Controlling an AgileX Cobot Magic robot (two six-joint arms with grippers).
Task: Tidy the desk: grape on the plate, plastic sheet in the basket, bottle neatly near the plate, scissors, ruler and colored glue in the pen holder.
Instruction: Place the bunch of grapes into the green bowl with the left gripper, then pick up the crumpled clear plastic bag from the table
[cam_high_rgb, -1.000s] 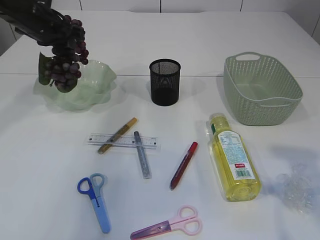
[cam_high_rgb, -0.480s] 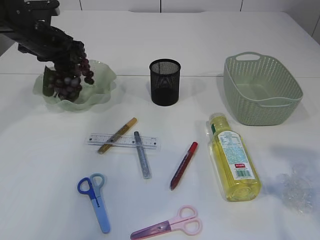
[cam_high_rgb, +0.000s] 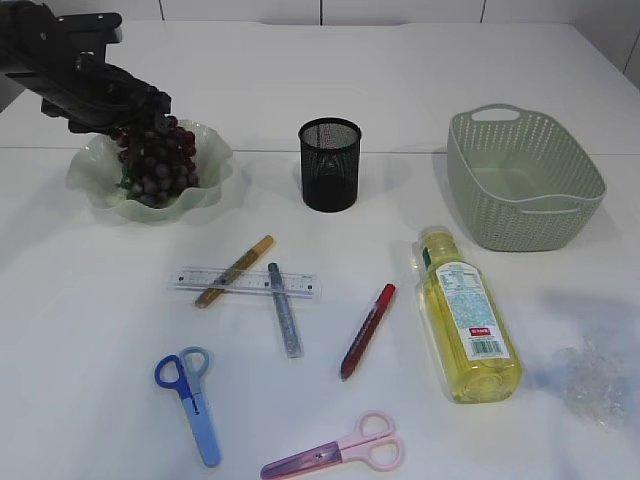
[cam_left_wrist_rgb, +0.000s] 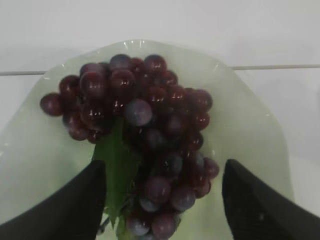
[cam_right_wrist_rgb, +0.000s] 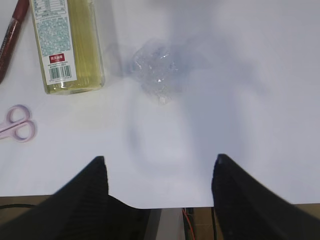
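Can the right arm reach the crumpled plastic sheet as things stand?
Probably yes. The right end effector hangs open above bare table, and the plastic sheet lies just ahead of it, apart from the bottle, with nothing between them.

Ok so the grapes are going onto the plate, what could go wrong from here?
The grape bunch lies on the green plate with the left gripper open around its lower end, so a careless lift could snag the leaf or stem and drag it back out. In the exterior view the bunch sits near the plate's middle, so a nudge is unlikely to roll it off. The crumpled plastic sheet is clear against the white table and light, so easy to mis-grasp.
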